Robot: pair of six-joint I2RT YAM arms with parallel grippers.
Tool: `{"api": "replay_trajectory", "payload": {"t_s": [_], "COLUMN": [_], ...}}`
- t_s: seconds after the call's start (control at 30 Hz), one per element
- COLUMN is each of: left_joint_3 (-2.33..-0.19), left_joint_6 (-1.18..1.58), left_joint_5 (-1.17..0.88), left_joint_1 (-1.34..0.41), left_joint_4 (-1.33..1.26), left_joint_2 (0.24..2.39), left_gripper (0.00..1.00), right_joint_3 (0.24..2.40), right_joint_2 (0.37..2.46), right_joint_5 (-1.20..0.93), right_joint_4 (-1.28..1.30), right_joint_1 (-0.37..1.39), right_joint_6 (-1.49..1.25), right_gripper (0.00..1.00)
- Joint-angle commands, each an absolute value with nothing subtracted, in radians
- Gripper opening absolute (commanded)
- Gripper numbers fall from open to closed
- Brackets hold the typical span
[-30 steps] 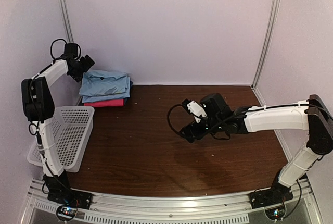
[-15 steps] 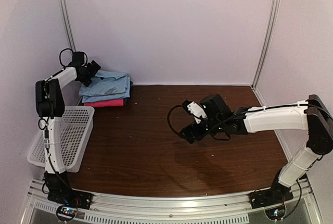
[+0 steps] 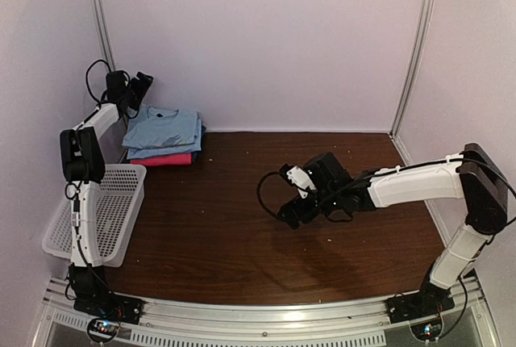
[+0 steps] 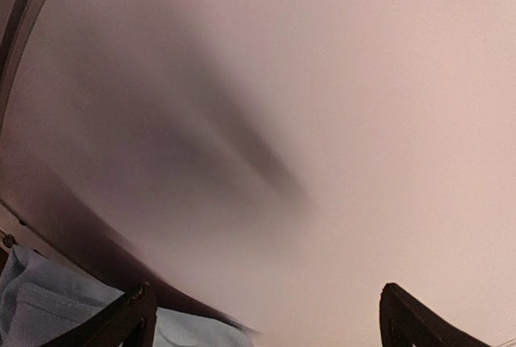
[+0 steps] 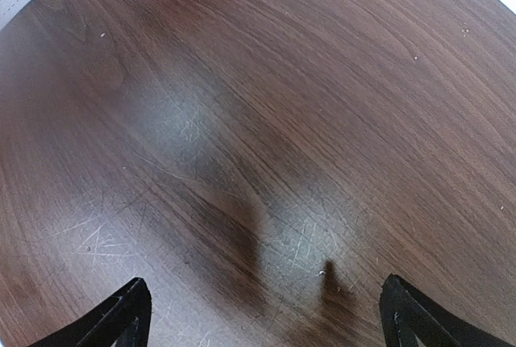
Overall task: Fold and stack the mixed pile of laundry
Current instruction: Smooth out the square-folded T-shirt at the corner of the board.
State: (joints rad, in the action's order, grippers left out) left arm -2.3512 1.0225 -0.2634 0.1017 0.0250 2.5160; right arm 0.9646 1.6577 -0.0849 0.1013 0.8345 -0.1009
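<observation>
**Blue laundry stacked in the far-left corner, both pincers wide and empty**

Nearest the arm bases, on the left, a white perforated basket [image 3: 109,206] sits at the edge of the dark wooden table [image 3: 242,250], tilted, with its outer side hanging past the tabletop. The left arm rises just beside it.

Further in, around the middle of the table, the right gripper [image 3: 290,213] hangs low over bare wood, and its arm reaches in from the right side. The right wrist view shows its two black fingers [image 5: 121,319] spread far apart with only scratched wood and their shadows between them. It holds nothing.

In the far-left corner lie the light blue garments [image 3: 165,131], folded into a neat stack. The top piece lies flat, its neckline toward the back. Under the stack is a folded magenta cloth [image 3: 165,159], whose edge shows along the near side. The stack stands well apart from the right gripper and just beyond the far end of the basket.

Furthest back, the left gripper [image 3: 142,84] is raised above the far-left edge of the stack, close to the pale wall [image 3: 266,40]. The left wrist view shows its fingers [image 4: 129,319] splayed wide and gripping nothing. That camera faces the wall, and a patch of blue cloth shows at the lower left.
</observation>
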Motion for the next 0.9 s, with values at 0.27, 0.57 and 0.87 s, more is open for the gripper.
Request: {"api": "replay_trajectory", "payload": {"t_s": [0.27, 0.57, 0.87], "left_joint_3": [-2.21, -2.103, -2.171], "left_joint_6": [0.632, 0.42, 0.357], "left_joint_5": [-0.189, -0.155, -0.067], "left_joint_1": [0.06, 0.06, 0.061], "left_joint_4": [0.036, 0.123, 0.135], "left_joint_2": [2.326, 2.254, 2.375], "left_gripper": [0.98, 0.89, 0.39], "right_joint_3": [0.997, 0.98, 0.976], "right_joint_2": [1.663, 1.643, 1.642], "right_joint_5": [-0.09, -0.09, -0.089], "right_joint_4": [0.103, 0.1, 0.104], "right_joint_1": [0.831, 0.831, 0.831], "right_joint_6": [-0.103, -0.107, -0.112], "right_gripper": [1.0, 1.0, 1.0]}}
